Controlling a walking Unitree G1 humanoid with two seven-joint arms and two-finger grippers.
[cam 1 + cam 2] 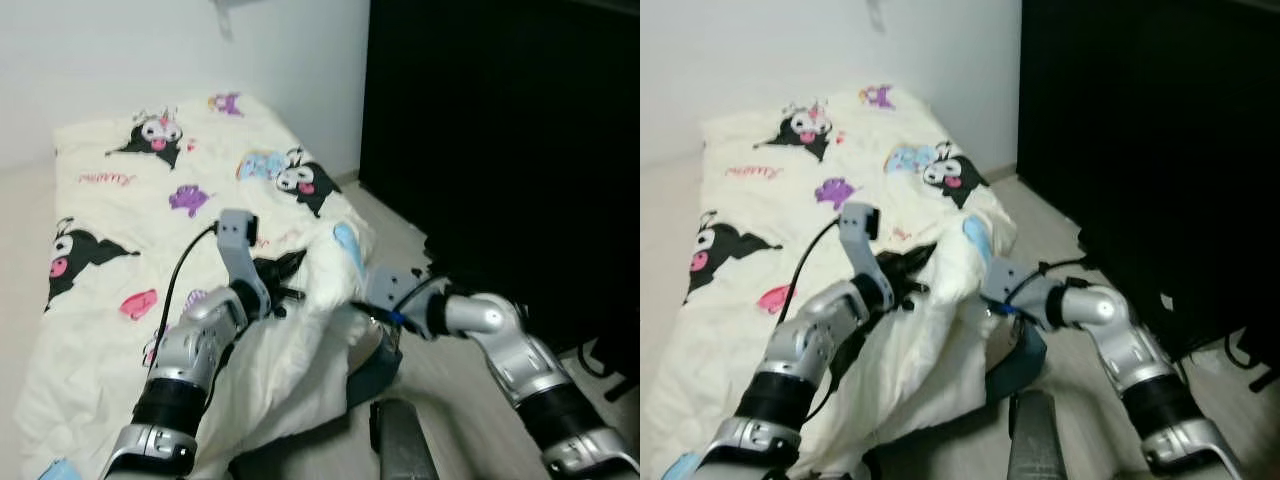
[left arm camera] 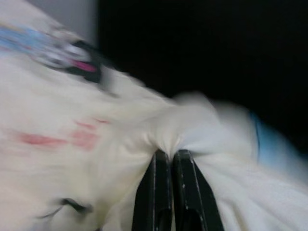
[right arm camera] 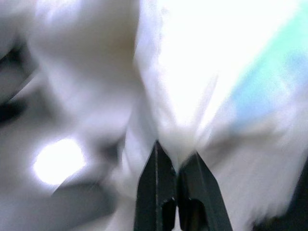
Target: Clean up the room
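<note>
A cream blanket (image 1: 200,180) printed with black cartoon characters covers a low mattress on the floor. Its near right corner is bunched and lifted into a fold (image 1: 325,265). My left gripper (image 1: 290,272) is shut on the blanket at that fold; the left wrist view has its fingers (image 2: 168,178) pressed together with cloth pinched between them. My right gripper (image 1: 362,297) is shut on the blanket's edge from the right side, its fingers (image 3: 175,178) closed on white cloth beside a light blue print.
A tall black cabinet (image 1: 500,150) stands close on the right. A white wall (image 1: 150,50) runs behind the mattress. A dark blue mattress corner (image 1: 375,370) and a grey object (image 1: 400,440) lie on the pale floor near my feet.
</note>
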